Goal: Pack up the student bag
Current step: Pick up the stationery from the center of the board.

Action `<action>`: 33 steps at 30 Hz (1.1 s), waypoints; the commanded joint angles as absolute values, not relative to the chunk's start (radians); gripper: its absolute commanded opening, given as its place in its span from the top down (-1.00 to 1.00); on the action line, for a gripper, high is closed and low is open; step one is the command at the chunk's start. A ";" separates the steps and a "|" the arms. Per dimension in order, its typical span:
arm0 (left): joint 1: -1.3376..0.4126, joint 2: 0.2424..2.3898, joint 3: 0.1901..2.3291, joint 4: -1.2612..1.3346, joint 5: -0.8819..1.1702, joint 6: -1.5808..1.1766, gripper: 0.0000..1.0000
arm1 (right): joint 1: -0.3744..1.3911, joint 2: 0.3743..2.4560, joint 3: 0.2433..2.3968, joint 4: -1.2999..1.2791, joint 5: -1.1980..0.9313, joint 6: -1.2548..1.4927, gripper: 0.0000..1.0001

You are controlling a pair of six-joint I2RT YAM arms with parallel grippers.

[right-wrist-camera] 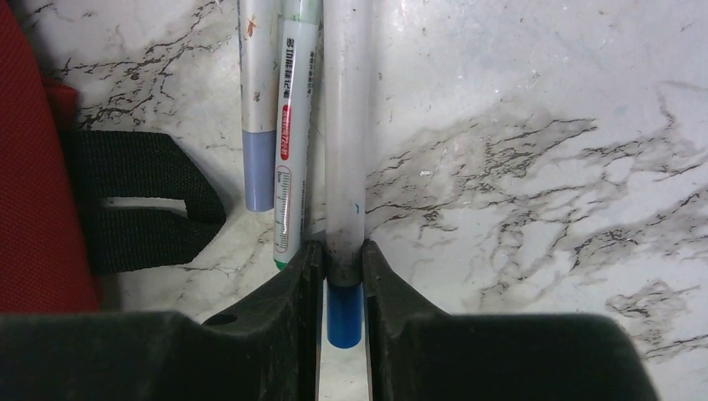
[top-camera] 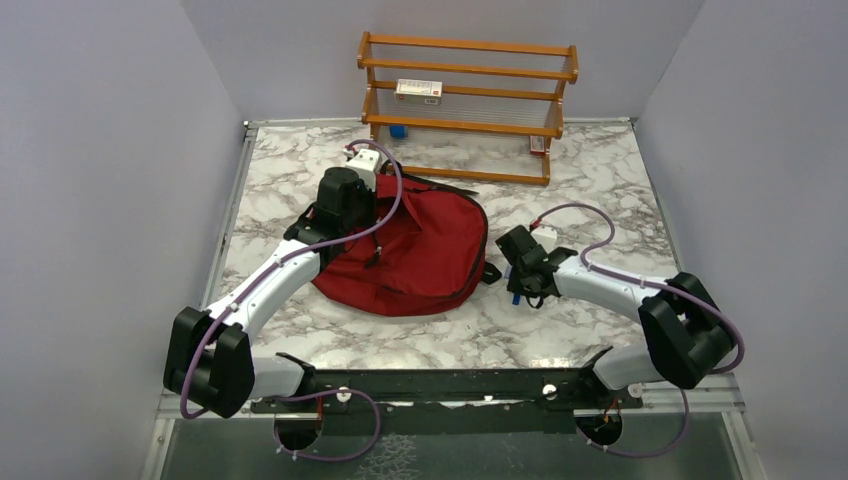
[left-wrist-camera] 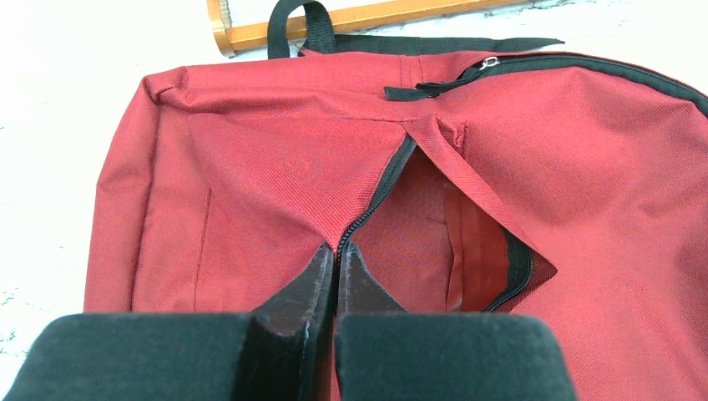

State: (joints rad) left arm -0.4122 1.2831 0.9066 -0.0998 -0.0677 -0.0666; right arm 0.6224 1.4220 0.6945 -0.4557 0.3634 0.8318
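three plain pale walls (top-camera: 110, 150) close in a white counter (top-camera: 600, 190) veined with grey marble, with a metal rim along its edges. from above, a wooden rack (top-camera: 465, 100) stands against the far wall with a small white-and-red box (top-camera: 418, 89) on one shelf. the student bag (top-camera: 420, 255), dark red, lies flat mid-counter, nearer the left side, just in front of the rack. the left arm (top-camera: 290, 265) reaches over the bag's left part; the right arm (top-camera: 610, 285) lies low beside its right edge.

in the left wrist view, the left pincer (left-wrist-camera: 336, 251) is clenched on the black zipper edge of the bag's front pocket, which gapes open in a wedge. bright counter and the rack's foot show beyond.

in the right wrist view, the right pincer (right-wrist-camera: 342, 251) grasps a pale grey pen (right-wrist-camera: 344, 150) with a blue end, lying on the marble. two more pens (right-wrist-camera: 288, 125) lie just beside it, and a black strap (right-wrist-camera: 142, 200) loops out from the bag's red edge at the left.
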 commanded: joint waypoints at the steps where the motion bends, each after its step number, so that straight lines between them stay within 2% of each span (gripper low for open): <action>1: -0.402 1.262 0.930 -0.078 -0.092 -0.057 1.00 | 0.624 1.417 0.658 -0.530 0.415 0.897 0.69; 9: -0.400 1.266 0.931 -0.078 -0.082 -0.059 1.00 | 0.624 1.204 0.627 -0.532 0.510 0.957 0.97; 16: -0.400 1.267 0.931 -0.077 -0.079 -0.060 1.00 | 0.624 1.114 0.650 -0.515 0.509 0.877 0.99; 21: -0.400 1.259 0.932 -0.077 -0.080 -0.058 1.00 | 0.625 1.037 0.681 -0.376 0.325 0.633 0.99; 28: -0.395 1.251 0.928 -0.075 -0.092 -0.054 1.00 | 0.624 0.979 0.742 -0.214 0.019 0.455 0.99; 33: -0.394 1.248 0.924 -0.070 -0.085 -0.056 1.00 | 0.624 1.133 0.893 -0.167 -0.315 0.477 0.99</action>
